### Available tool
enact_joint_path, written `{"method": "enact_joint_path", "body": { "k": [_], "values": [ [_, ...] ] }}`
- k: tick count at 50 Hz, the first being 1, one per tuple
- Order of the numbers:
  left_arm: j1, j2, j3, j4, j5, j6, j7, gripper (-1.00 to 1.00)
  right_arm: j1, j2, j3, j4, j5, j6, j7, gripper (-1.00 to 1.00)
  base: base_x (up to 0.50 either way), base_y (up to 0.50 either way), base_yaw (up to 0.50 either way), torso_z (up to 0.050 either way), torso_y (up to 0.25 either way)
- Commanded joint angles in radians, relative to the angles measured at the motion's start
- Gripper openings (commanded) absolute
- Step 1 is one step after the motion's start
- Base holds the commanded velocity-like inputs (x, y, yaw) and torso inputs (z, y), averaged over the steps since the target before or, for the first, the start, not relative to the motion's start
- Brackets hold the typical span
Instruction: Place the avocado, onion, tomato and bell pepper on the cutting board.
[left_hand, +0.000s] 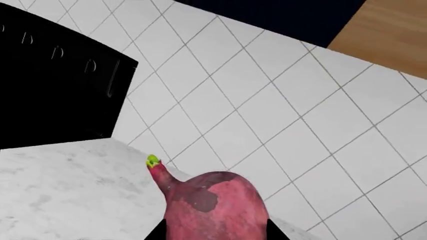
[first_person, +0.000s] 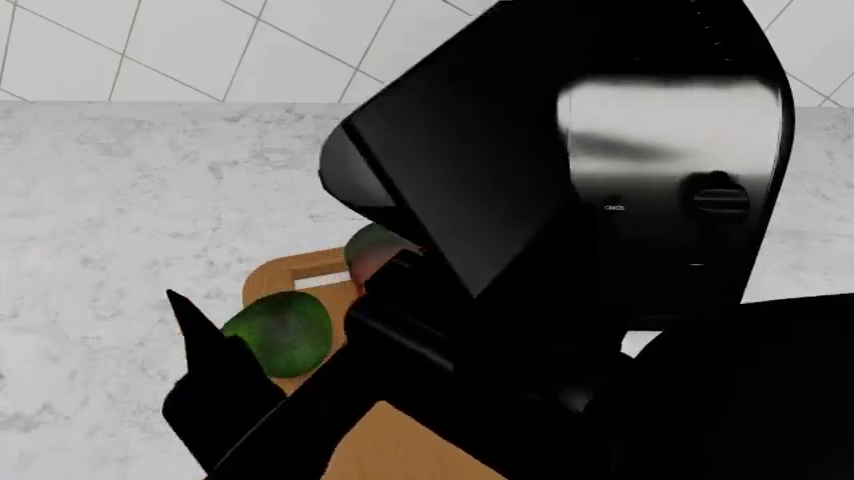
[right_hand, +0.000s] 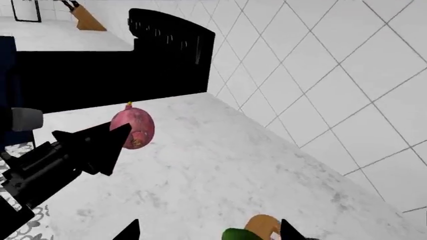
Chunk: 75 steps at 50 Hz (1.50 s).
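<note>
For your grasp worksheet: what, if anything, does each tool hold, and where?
The left tool grips the onion around its body; the right tool holds nothing.

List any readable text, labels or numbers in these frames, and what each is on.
Tiny pale mark on the black appliance beside its round knob, head view: too small and blurred to read.
Row of pale marks along the black appliance's top edge, also in the right wrist view: not legible as letters.
Onion, avocado, cutting board: no text.
</note>
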Motion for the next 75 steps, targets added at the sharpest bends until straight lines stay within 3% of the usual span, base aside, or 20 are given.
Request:
{"method": "enact_joint_path", "body": {
  "k": [1, 16, 27, 54, 75],
  "values": [
    [0.041, 0.008, -0.029, 0.005, 0.022, 0.103, 0.065, -1.0, 0.157, -0.043, -0.087, 0.057, 0.164, 0.083, -0.011, 1.0, 0.0, 0.0, 0.0, 0.0, 0.0],
    [0.038, 0.017, -0.027, 0.011, 0.039, 0.07, 0.071, -1.0, 0.24, -0.082, -0.277, 0.151, 0.301, 0.147, 0.035, 1.0, 0.0, 0.0, 0.0, 0.0, 0.001],
    [0.046, 0.015, -0.034, 0.007, 0.029, 0.077, 0.079, -1.0, 0.237, -0.1, -0.327, 0.15, 0.331, 0.15, 0.041, 1.0, 0.0, 0.0, 0.0, 0.0, 0.0],
    [0.054, 0.022, -0.044, 0.019, 0.043, 0.061, 0.084, -1.0, 0.13, -0.261, -0.358, 0.272, -0.012, 0.213, -0.182, 1.0, 0.0, 0.0, 0.0, 0.0, 0.0],
    [0.058, 0.034, -0.046, 0.022, 0.052, 0.042, 0.094, -1.0, 0.045, -0.273, -0.396, 0.277, -0.198, 0.187, -0.305, 1.0, 0.0, 0.0, 0.0, 0.0, 0.0]
  ]
}}
